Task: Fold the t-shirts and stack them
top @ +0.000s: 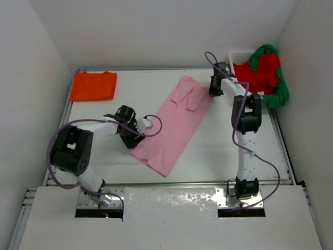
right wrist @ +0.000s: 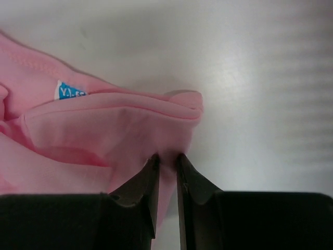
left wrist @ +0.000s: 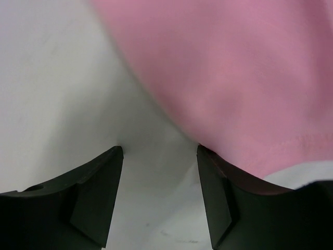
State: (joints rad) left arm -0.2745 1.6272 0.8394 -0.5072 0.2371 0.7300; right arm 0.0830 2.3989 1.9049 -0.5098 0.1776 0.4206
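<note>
The pink t-shirt [top: 174, 122] lies stretched out long and slantwise on the table [top: 218, 156], laid flat, we judge, so that its ends can be brought together. At its far collar end our right gripper [right wrist: 166, 159] has its jaws pinched together on a doubled fold of the cloth, near the blue label [right wrist: 70, 92]. At its near hem corner our left gripper [left wrist: 158, 152] sits low with jaws apart and nothing between them. The pink edge just meets one finger, so we judge that grip not yet made. Left of the pink t-shirt, well apart, the orange t-shirt [top: 93, 86] lies folded, beginning the stack. Right of it, past the collar end, the red t-shirt [top: 260, 70] and green t-shirt [top: 278, 94] sit heaped in the white basket [top: 240, 53]
</note>
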